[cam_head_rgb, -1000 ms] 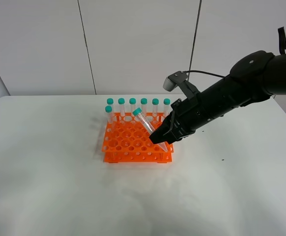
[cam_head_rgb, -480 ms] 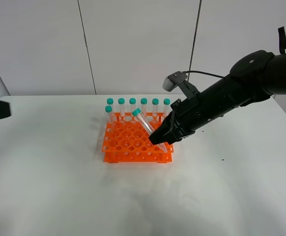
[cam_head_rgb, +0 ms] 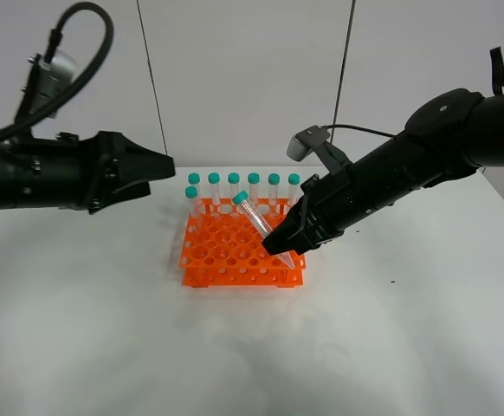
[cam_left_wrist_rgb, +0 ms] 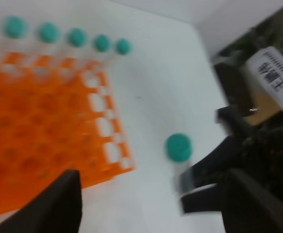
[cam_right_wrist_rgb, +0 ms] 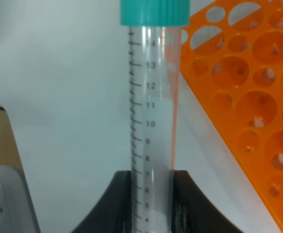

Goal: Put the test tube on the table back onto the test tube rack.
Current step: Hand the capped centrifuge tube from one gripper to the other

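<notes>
Underneath everything, a broad white surface [cam_head_rgb: 79, 347], smooth and open: nothing there to stop a dropped tube from rolling off.

Near its middle, the orange test tube rack [cam_head_rgb: 226, 253], light-looking and apparently unanchored. Liable to skid or tip if shoved sideways by a misaimed tip.

Along the rack's far edge, a row of capped tubes [cam_head_rgb: 243, 185], upright and exposed to a knock from either arm.

On the left, the left gripper [cam_head_rgb: 164, 165], spread wide and empty in the blurred left wrist view. Hangs above the surface near the rack's far left end, apart from it. Could clip the row, or meet the other arm, if brought closer over the rack.

On the right, the right gripper [cam_head_rgb: 283, 240], pressed onto the lower barrel of the test tube [cam_head_rgb: 254, 217]. Holds it in the air, off the surface, at the rack's near right corner; over a hole or just beside the edge, cannot tell.

Tilted, not upright, with the top leaning toward the back row. Likely to jam on a hole's rim rather than slide through unless righted first. Pinched low on slick clear plastic, so prone to pivot or slip under any sideways push.

Smallest risk: the teal cap [cam_right_wrist_rgb: 154, 11], apt to swing into a neighbouring tube during straightening.
</notes>
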Controlling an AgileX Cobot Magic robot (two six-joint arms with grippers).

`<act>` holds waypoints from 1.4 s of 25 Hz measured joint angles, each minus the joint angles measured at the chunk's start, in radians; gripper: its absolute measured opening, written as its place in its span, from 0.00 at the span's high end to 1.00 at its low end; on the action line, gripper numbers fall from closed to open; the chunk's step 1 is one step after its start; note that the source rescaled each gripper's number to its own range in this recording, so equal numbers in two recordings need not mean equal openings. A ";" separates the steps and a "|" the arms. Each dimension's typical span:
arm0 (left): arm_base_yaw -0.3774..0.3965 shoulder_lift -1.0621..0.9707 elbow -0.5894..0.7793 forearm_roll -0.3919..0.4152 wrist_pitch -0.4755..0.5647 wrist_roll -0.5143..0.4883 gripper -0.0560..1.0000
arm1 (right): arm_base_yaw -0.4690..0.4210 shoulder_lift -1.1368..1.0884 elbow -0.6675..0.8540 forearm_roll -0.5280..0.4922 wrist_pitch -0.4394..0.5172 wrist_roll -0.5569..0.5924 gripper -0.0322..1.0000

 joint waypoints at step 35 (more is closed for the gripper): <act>-0.154 0.324 -0.178 -0.139 0.066 0.130 0.19 | 0.000 0.000 0.000 0.052 0.009 0.000 0.94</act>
